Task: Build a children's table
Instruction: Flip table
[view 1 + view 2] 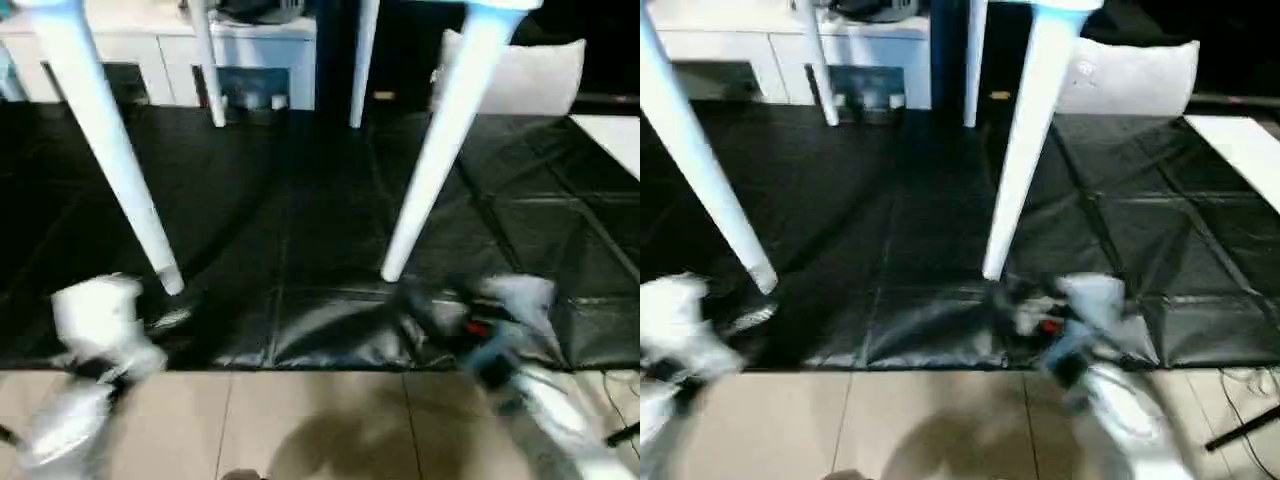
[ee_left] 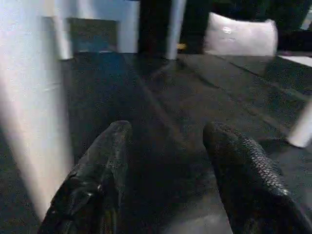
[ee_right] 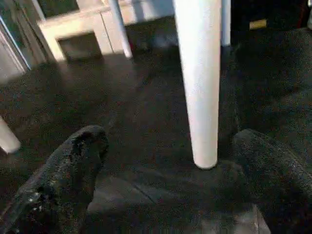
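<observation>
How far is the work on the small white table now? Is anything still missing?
Done, it seems: the table stands upright on the black cover, with four legs down, the near left leg, near right leg and two far legs. Its top is out of view. In hand: nothing; the left gripper and right gripper hang with jaws open, empty. Left: probably nothing.

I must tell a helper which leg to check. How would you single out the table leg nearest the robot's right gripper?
On the black-covered work table the white children's table stands on four legs. Take the near-right leg, slanting down to the table's front edge. Unlike the others, its foot rests just ahead of the open right gripper.
</observation>
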